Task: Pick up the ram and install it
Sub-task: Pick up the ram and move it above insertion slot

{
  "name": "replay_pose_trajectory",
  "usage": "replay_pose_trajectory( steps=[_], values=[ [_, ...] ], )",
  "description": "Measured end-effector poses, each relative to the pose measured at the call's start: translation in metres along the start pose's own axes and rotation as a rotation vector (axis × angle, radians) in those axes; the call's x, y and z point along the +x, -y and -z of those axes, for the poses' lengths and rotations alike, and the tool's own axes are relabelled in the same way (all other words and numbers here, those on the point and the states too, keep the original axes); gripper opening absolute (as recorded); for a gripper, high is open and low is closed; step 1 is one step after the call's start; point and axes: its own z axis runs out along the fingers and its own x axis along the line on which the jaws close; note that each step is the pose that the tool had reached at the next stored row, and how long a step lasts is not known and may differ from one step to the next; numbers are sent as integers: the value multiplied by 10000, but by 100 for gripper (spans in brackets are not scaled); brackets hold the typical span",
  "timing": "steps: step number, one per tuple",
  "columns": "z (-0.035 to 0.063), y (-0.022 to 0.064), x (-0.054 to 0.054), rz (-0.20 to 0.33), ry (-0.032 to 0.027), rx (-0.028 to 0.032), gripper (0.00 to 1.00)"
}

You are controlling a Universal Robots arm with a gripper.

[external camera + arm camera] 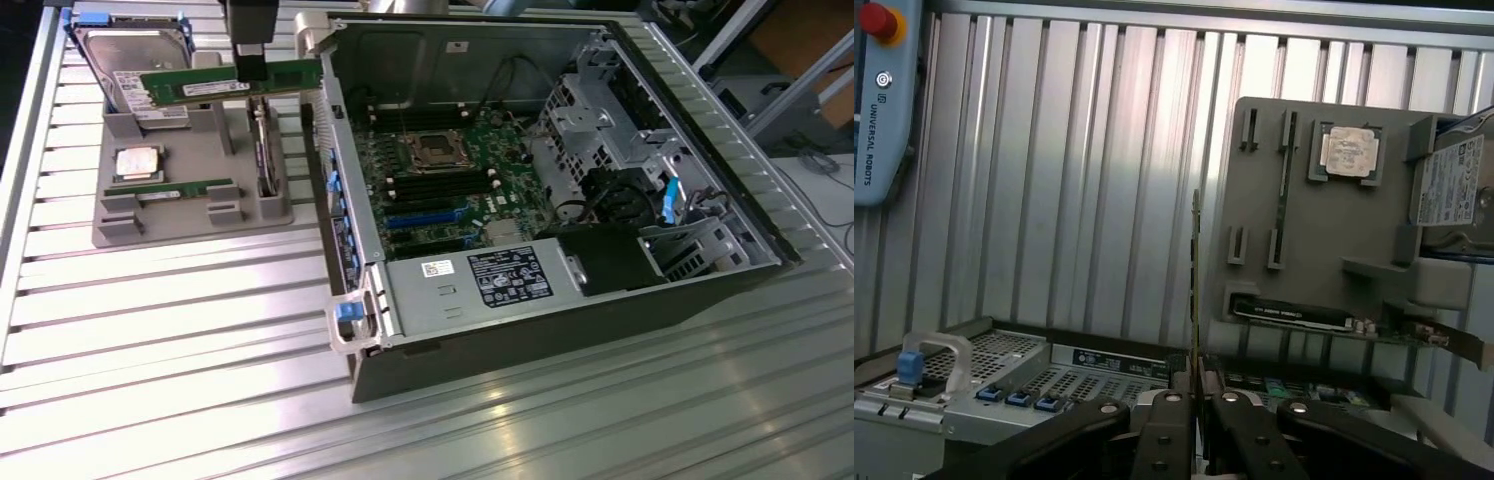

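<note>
Plainly, in the exterior view the gripper (250, 70) hangs over the gray holder (200, 215) with the ram (198, 87) clamped in it, level and clear of its cradle (a second stick (170, 188) lies in the holder near the processor chip (140, 162)). To the exterior view's right stands the open computer case (694, 150), its black memory slots (427, 186) bare.

From the wrist view, the ram (1196, 270) shows edge-on as a thin line rising from between the fingers (1164, 430), which are pressed together on it. The holder (1324, 240) sits beyond and the case (1004, 390) just below.

I judge the pick-up done and the carry to the case in hand. Seating the ram would call for squaring its edge with one slot and pressing straight down.
</note>
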Motion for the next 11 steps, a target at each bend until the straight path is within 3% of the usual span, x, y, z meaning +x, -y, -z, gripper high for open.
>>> replay_pose_trajectory(
  steps=[11],
  values=[
    [3, 84, 11, -1, -44, -5, 14]
  ],
)
